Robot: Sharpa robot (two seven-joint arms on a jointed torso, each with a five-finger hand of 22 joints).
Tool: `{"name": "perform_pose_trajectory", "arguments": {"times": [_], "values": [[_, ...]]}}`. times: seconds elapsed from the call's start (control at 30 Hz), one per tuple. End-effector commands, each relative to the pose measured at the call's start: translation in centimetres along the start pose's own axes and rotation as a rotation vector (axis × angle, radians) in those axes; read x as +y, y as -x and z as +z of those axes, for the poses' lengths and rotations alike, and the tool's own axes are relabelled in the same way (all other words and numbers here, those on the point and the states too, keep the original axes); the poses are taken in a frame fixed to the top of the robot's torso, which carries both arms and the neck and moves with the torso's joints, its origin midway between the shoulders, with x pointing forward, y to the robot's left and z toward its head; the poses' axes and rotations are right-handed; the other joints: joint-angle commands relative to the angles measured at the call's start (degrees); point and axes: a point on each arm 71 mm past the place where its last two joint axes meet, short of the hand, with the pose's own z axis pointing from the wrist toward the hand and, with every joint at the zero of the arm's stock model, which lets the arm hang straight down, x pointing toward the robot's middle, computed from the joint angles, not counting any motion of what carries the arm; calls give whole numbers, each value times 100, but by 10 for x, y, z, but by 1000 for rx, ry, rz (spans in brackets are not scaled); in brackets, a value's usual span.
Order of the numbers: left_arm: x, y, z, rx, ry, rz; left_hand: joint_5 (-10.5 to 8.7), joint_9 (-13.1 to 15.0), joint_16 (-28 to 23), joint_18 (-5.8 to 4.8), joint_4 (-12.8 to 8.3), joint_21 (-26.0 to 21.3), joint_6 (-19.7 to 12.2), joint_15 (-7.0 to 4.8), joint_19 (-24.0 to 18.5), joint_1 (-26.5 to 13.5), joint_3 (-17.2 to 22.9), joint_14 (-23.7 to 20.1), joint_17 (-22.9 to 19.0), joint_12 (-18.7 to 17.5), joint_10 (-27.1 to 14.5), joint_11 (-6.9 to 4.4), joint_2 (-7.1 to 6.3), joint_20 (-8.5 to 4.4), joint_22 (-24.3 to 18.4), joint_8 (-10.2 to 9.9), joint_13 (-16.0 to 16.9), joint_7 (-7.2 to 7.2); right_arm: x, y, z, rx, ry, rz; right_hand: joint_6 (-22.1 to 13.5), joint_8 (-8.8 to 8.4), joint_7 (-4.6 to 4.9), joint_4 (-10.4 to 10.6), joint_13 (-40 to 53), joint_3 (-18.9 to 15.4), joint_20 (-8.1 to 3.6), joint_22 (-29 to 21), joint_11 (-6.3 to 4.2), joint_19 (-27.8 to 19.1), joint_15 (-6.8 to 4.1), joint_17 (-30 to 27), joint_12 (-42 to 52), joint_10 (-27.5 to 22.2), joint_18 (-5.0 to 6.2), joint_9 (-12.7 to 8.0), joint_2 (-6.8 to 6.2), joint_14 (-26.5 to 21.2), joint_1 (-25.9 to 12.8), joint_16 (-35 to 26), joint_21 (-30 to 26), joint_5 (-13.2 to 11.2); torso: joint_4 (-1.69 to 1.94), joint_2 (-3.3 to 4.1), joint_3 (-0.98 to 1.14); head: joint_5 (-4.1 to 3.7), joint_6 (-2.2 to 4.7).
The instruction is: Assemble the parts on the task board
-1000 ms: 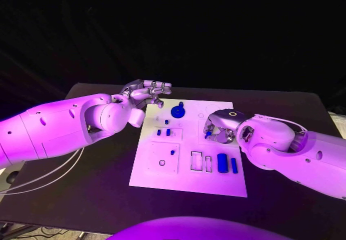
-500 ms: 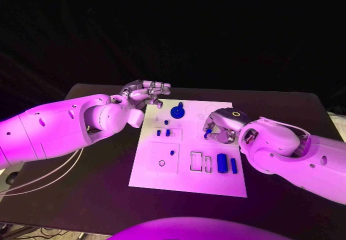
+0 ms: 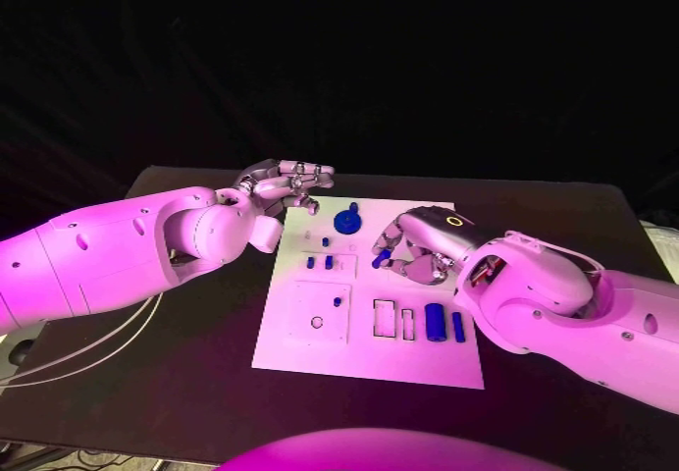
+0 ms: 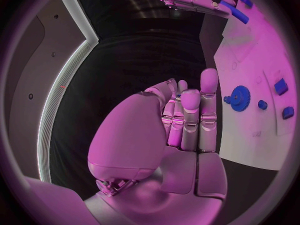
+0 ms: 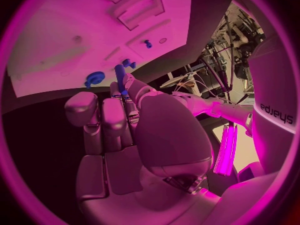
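1. While your right hand (image 3: 425,243) hovers over the middle of the task board (image 3: 371,351), it pinches a slim blue peg (image 3: 381,258) in its fingertips; the right wrist view confirms the peg (image 5: 120,78) clamped there, its free end pointing out past the fingers toward the board (image 5: 75,40)
2. Your left hand (image 3: 287,183) sits off the board's far left corner, fingers curled loosely together and holding nothing; in the left wrist view its fingers (image 4: 190,110) stand side by side with the blue gear (image 4: 239,96) just beyond them
3. What the coming move turns on, as I judge it: the peg's long axis is tilted, its lower end angled down and toward the left side of the board, where two short blue parts (image 3: 320,261) already stand in a recessed panel
4. That panel lies just left of the peg's tip, so the right hand is plainly the nearer one for any seating there; which hole the peg is meant for, you cannot tell from these views
5. Two larger blue blocks (image 3: 444,321) lie near the board's right edge, close under your right forearm
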Motion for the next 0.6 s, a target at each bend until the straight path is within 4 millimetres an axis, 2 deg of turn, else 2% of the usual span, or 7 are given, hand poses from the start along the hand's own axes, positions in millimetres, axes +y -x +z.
{"name": "perform_pose_trajectory", "arguments": {"times": [0.03, 0.13, 0.3, 0.4, 0.6], "values": [[0, -4, 1, 28, -6, -3, 24, -6, -24, 103, -31, -28, -72, 11, -48, -24, -27, -44, -15, 28, -60, 11, 3, 20, -11, 26, 12, 11, 17, -9, 6, 8, 68, 57, -8, -32, 33, -117, 17, 160, -6, 0, -216, 5, -22, 5, -20, 269, -38, -4, 33, 123, 59, 23, 21, 17, 11, 1, 5, 16, 2], [0, -5, 1, 31, -5, -3, 22, -6, -23, 101, -28, -29, -79, 14, -47, -44, -38, -46, -19, 35, -68, 15, -5, 23, -11, 27, 14, 13, 32, -20, 13, 16, 107, 74, -11, -36, 36, -122, 19, 181, -5, -3, -214, 2, -20, 0, -27, 271, -37, -3, 38, 122, 55, 22, 21, 19, 12, -1, 4, 25, -1], [0, -7, 2, 36, -4, -4, 22, -6, -23, 101, -28, -29, -79, 14, -47, -44, -38, -46, -19, 35, -68, 15, -5, 23, -11, 27, 14, 13, 48, -34, 19, 40, 147, 91, -14, -39, 38, -126, 20, 201, -3, -5, -211, -1, -18, 1, -36, 271, -36, -3, 41, 121, 47, 24, 22, 20, 15, 9, 1, 86, -29], [0, -8, 3, 38, -4, -4, 22, -6, -23, 101, -28, -29, -79, 14, -47, -44, -38, -46, -19, 35, -68, 15, -5, 23, -11, 27, 14, 13, 53, -41, 21, 60, 159, 95, -16, -41, 39, -131, 20, 211, -2, -5, -210, -3, -17, 4, -40, 270, -36, -3, 40, 121, 45, 28, 23, 20, 6, 7, -5, 110, -39], [0, -11, 4, 43, -3, -5, 22, -6, -23, 101, -28, -29, -79, 14, -47, -44, -38, -46, -19, 35, -68, 15, -5, 23, -11, 27, 14, 13, 58, -60, 25, 112, 167, 97, -21, -47, 41, -141, 21, 233, 0, -13, -207, -10, -15, -4, -52, 267, -34, -3, 34, 118, 37, 24, 21, 20, 2, 12, 3, 135, -65]]}}
